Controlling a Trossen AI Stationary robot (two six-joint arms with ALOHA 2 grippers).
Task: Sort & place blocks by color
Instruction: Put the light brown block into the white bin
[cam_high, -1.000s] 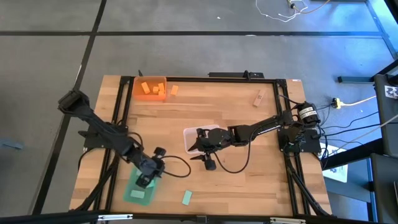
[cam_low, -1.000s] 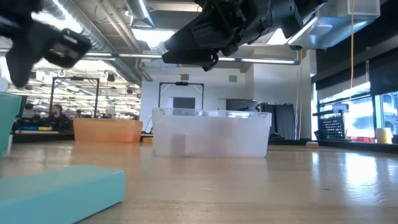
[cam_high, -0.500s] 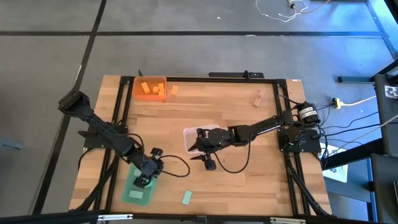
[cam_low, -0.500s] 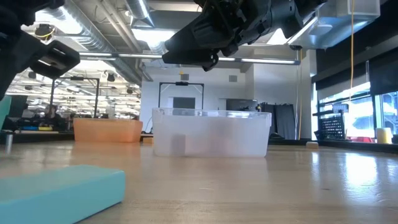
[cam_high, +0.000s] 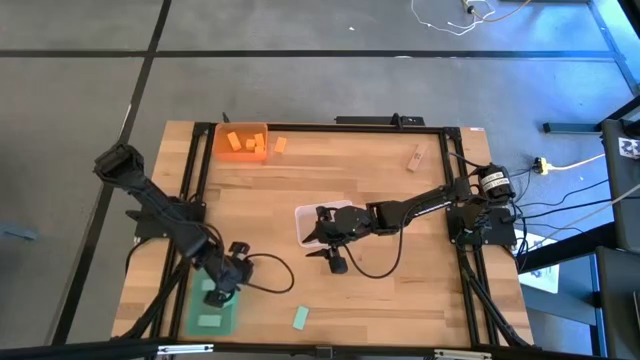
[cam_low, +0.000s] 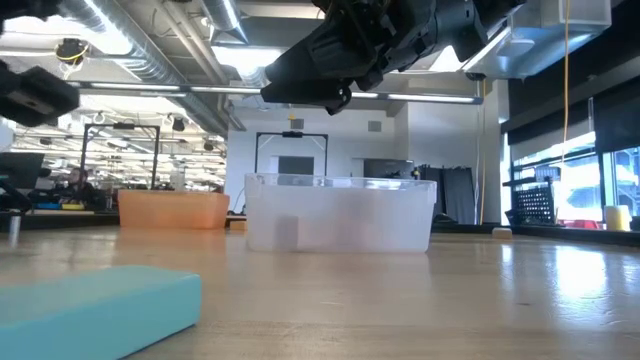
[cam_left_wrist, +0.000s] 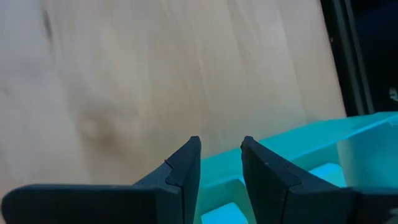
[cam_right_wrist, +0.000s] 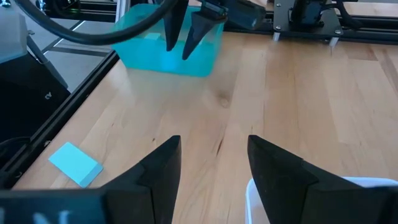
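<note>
The green bin (cam_high: 212, 312) stands near the table's front left corner with green blocks (cam_high: 208, 321) lying in it. My left gripper (cam_high: 222, 293) points down at its far right part and is shut on its wall. One green block (cam_high: 300, 317) lies flat on the table near the front edge. The orange bin (cam_high: 240, 141) at the far left holds orange blocks, and one orange block (cam_high: 280, 145) lies beside it. A tan block (cam_high: 414, 158) lies at the far right. My right gripper (cam_high: 318, 235) hovers open over the clear bin (cam_high: 345, 208), holding nothing. My left gripper has the green bin's wall (cam_left_wrist: 221, 167) between its two fingers, near a corner. One finger (cam_left_wrist: 267, 168) is over the bin's inside and the other (cam_left_wrist: 183, 168) is outside it. The fingers come from above, slanting down. The bin stands on the table.
Black frame rails (cam_high: 196, 180) run along the table's left and right edges. Bare wood lies between the green bin and the clear bin. A black cable (cam_high: 270, 275) loops beside my left gripper.
My left gripper has moved toward the table's left edge and rolled at the wrist. The green bin has slid left with it and turned squarer to the table's edge, leaving the low view. My right arm has kept still.
</note>
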